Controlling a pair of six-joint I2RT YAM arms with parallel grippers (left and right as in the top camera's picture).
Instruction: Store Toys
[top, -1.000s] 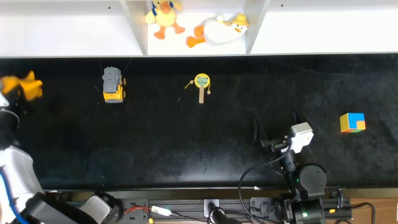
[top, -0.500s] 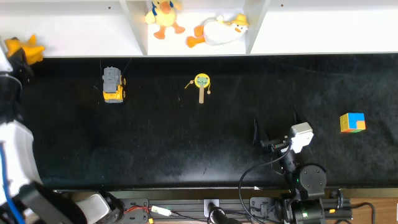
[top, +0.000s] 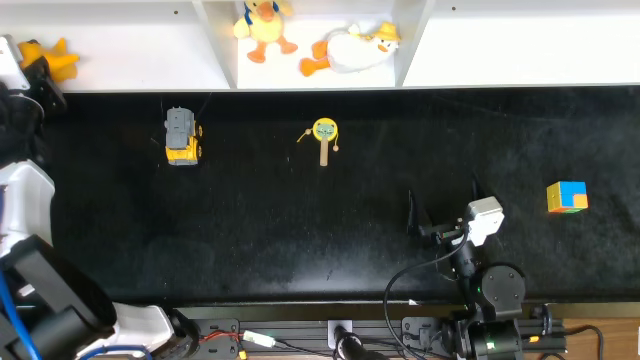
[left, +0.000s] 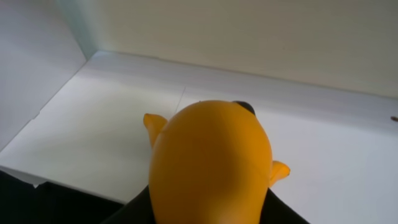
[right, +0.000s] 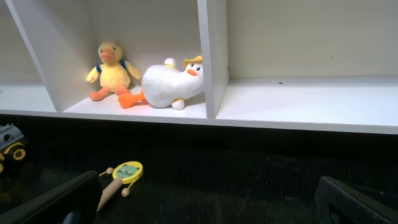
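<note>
Two toys are home already: the yellow duck (top: 263, 25) and the white goose (top: 352, 48) sit side by side in the middle compartment of the shelf (top: 120, 60). A third looks to be on its way in, with the left gripper (top: 38, 72) up at the shelf's left compartment, fingers closed around an orange soft toy (left: 211, 162). From the wrist the toy hangs right over the white floor of that compartment, just past its front lip. Whether it touches down yet, I can't tell, and it hasn't been let go. So call it two stored, one at the door, three to go. The truck (top: 181, 135) waits near the counter's back edge toward the left. The rattle (top: 324, 138) lies near the back edge at the middle. The coloured cube (top: 566, 197) is way out by the right edge. The right gripper (top: 441, 208) sits near the front edge, right of centre, fingers spread wide and holding nothing, well apart from every toy. Roughly the halfway mark by my count.
</note>
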